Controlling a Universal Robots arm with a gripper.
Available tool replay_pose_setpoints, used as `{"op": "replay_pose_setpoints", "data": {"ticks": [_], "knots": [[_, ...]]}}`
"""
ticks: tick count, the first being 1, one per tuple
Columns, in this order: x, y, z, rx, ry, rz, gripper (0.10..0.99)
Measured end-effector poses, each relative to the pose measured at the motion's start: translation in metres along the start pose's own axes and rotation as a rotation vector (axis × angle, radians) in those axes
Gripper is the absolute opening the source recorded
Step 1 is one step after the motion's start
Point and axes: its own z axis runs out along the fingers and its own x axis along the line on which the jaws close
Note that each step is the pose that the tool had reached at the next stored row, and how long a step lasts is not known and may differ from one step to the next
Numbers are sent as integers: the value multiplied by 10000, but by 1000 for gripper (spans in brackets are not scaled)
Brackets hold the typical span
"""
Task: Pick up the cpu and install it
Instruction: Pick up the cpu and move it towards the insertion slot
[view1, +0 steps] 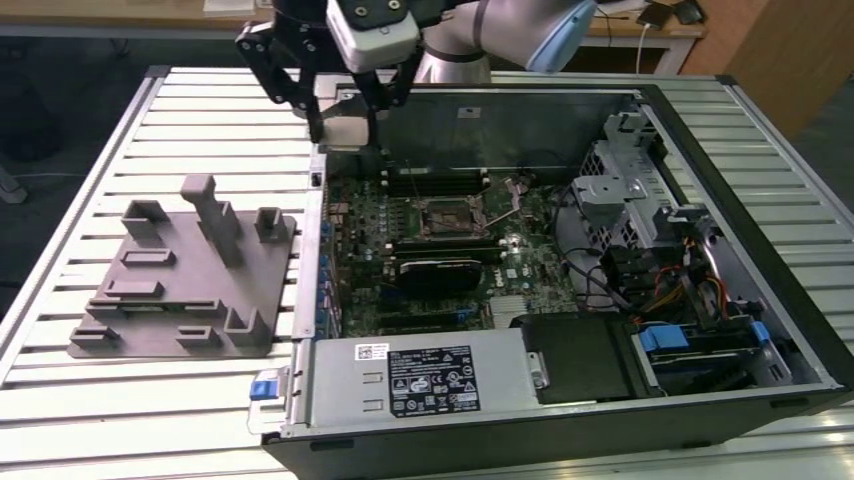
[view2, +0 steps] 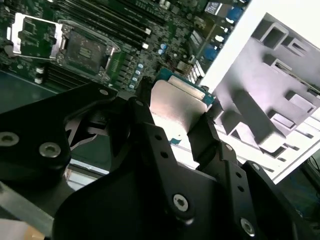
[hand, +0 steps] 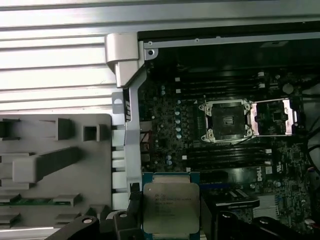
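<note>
In the exterior view, the arm hangs over the far corner of the open computer case on the exterior view's left. Its claw is closed on the cpu, a pale silver square held in the air by its edges. The cpu is clear of the motherboard and apart from the socket in the middle of the board. A grey tray with upright posts sits on the slatted tabletop, just beside the case.

In the second wrist view, the claw's black fingers press on opposite sides of the cpu, with its flat metal face between them. Beyond it lie the socket, its frame lifted, and the tray.

In the first wrist view, the cpu shows its silver top and a thin teal rim. The open socket lies farther into the case, and the tray is outside the case wall.
</note>
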Motion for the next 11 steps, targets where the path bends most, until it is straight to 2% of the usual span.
{"op": "replay_pose_setpoints", "data": {"ticks": [11], "knots": [[-407,29,7,0,1,2,541]]}}
